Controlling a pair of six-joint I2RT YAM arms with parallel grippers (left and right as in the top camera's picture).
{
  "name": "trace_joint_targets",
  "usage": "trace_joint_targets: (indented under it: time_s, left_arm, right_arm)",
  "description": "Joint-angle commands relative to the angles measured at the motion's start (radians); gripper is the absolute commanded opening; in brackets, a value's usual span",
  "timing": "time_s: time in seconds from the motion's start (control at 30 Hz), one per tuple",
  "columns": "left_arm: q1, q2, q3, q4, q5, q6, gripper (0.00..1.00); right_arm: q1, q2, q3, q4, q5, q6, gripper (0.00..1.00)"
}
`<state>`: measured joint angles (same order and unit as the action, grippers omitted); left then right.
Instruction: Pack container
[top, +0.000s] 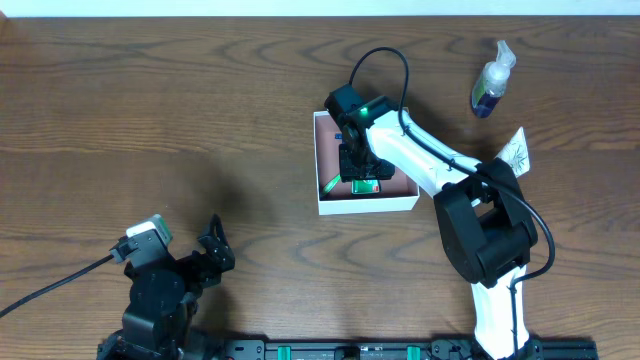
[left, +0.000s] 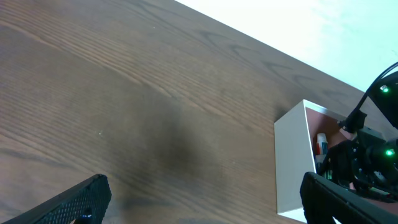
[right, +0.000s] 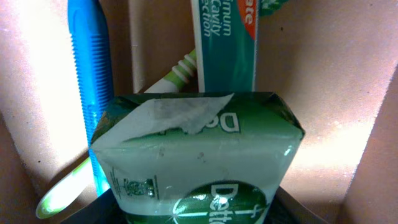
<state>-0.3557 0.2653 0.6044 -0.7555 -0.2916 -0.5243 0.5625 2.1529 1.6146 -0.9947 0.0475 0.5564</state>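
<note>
**Right gripper** (right: 196, 214): closed on a green soap box (right: 199, 155), its dark fingers (right: 102, 208) just showing at either lower corner of the box. It was held low inside the container (top: 365, 206), with the box's torn white flap facing up.

**Contents beyond the soap box:** a blue toothbrush handle (right: 90, 87) at left, a green-and-white toothbrush (right: 176, 76) lying slantwise beneath, and a toothpaste carton (right: 224, 46) at the far side. All lay on the pink-brown floor.

**Container:** a square, shallow box with white walls. It stood near the middle of the wooden table (top: 150, 110), with the right arm (top: 430, 160) reaching over its right edge.

**Left gripper** (left: 205, 186): jaws spread wide, nothing between them. It sat over bare wood at the near left, well apart from the container, whose white wall appeared at the right of the left wrist view.

**Outlying items:** a spray bottle (top: 492, 80) lay at the far right. A white packet (top: 516, 150) lay just beside the right arm.
</note>
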Motion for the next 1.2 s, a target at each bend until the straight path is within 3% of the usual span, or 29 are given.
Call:
trace_joint_targets:
  time_s: [0.0, 0.13, 0.3, 0.63, 1.03, 1.17]
  left_arm:
    - [0.004, -0.006, 0.0, 0.002, -0.009, -0.008, 0.98]
    - [0.004, -0.006, 0.0, 0.002, -0.009, -0.008, 0.98]
    - [0.004, -0.006, 0.0, 0.002, -0.009, -0.008, 0.98]
    - [0.004, -0.006, 0.0, 0.002, -0.009, -0.008, 0.98]
    - [0.004, -0.006, 0.0, 0.002, -0.009, -0.009, 0.98]
    - [0.004, -0.006, 0.0, 0.002, -0.009, -0.008, 0.98]
  right_arm:
    - [0.014, -0.002, -0.006, -0.001, -0.004, -0.015, 0.53]
    - [0.014, -0.002, -0.006, 0.0, -0.003, -0.016, 0.57]
    - [0.014, -0.002, -0.006, 0.0, -0.003, -0.016, 0.73]
    - [0.014, -0.005, 0.044, -0.04, -0.003, -0.042, 0.87]
    - [0.0, -0.026, 0.479, -0.323, 0.077, -0.148, 0.99]
    - [-0.051, -0.042, 0.627, -0.438, 0.127, -0.188, 0.99]
